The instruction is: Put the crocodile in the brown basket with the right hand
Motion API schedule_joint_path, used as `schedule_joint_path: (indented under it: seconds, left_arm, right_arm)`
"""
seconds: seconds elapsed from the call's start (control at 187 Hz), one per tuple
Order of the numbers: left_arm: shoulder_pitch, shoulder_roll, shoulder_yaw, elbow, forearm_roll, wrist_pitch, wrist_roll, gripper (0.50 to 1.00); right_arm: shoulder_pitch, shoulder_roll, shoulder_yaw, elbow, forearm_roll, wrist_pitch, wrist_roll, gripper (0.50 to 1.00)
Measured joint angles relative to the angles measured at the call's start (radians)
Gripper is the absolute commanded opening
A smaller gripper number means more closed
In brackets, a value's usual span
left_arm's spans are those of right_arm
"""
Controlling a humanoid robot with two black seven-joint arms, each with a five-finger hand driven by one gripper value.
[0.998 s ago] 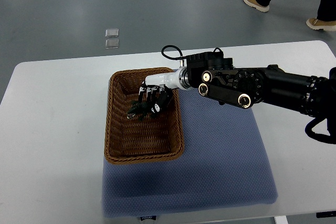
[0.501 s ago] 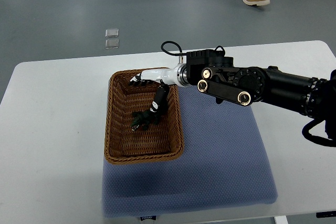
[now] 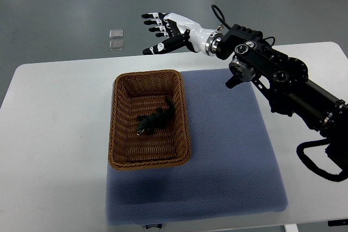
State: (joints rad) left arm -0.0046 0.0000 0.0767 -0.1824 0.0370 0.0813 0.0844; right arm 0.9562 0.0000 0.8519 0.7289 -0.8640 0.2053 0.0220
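The brown basket (image 3: 117, 134) holds the crocodile (image 3: 155, 119), lying loose on its floor, below and nearer than my right hand (image 3: 168, 27), which has let go and lifted clear beyond the far rim, fingers spread, empty. The placing looks done.

My right hand (image 3: 175, 30) white-shelled, fingers (image 3: 155, 15) banded black and white, silver wrist ring (image 3: 211, 43) behind them, thin black cable (image 3: 216, 13) looping past it, arm (image 3: 283, 88) black and blocky, round metal-rimmed caps (image 3: 237, 70) on its joints
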Motion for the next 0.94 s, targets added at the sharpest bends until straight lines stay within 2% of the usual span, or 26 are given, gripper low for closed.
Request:
schedule_joint_path:
  seconds: [0.197,0.405,0.523,0.646,0.944]
  left_arm:
    - [0.0,0.0,0.0,0.0,0.0,0.0,0.0,1.0]
    - [0.0,0.0,-0.001,0.0,0.0,0.0,0.0,1.0]
    - [0.0,0.0,-0.001,-0.002,0.0,0.0,0.0,1.0]
    - [0.0,0.0,0.001,-0.002,0.0,0.0,0.0,1.0]
    - [0.0,0.0,0.0,-0.002,0.0,0.0,0.0,1.0]
  right_arm:
    - [-0.205,0.0,0.27,0.001,0.211,-0.004,0.086,0.924]
    - [-0.336,-0.016,0.356,0.002,0.542,0.086,0.122,0.924]
    - [-0.369,-0.056,0.36,-0.002,0.693,0.135,0.124,0.924]
    - [-0.381,-0.076,0.36,-0.005,0.745,0.158,0.124,0.924]
    - [-0.383,-0.084,0.36,-0.022,0.751,0.166,0.124,0.926]
